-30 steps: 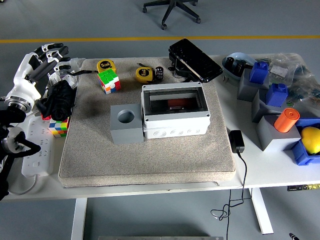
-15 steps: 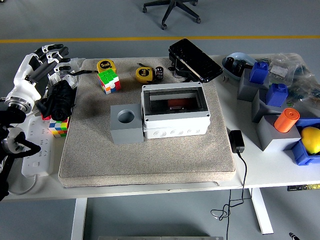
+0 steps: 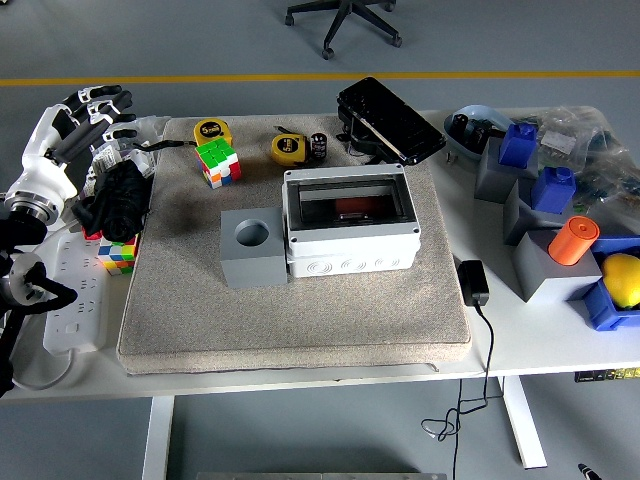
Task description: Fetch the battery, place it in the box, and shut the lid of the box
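Note:
The battery, a small dark cylinder, stands upright at the back of the beige mat, beside a yellow tape measure. The grey box sits mid-mat; through its dark top something red shows inside. Behind it a dark glossy panel lies tilted; whether it is the box's lid I cannot tell. My left hand, white with spread fingers, hovers at the table's far left above a black bundle, holding nothing and far from the battery. The right arm is out of view.
A grey block with a round hole touches the box's left side. Two colour cubes, another tape measure and a power strip lie left. Blue and grey blocks, an orange cylinder and a charger crowd the right.
My left hand has drifted slightly to the left, fingers still spread. Nothing on the mat has moved.

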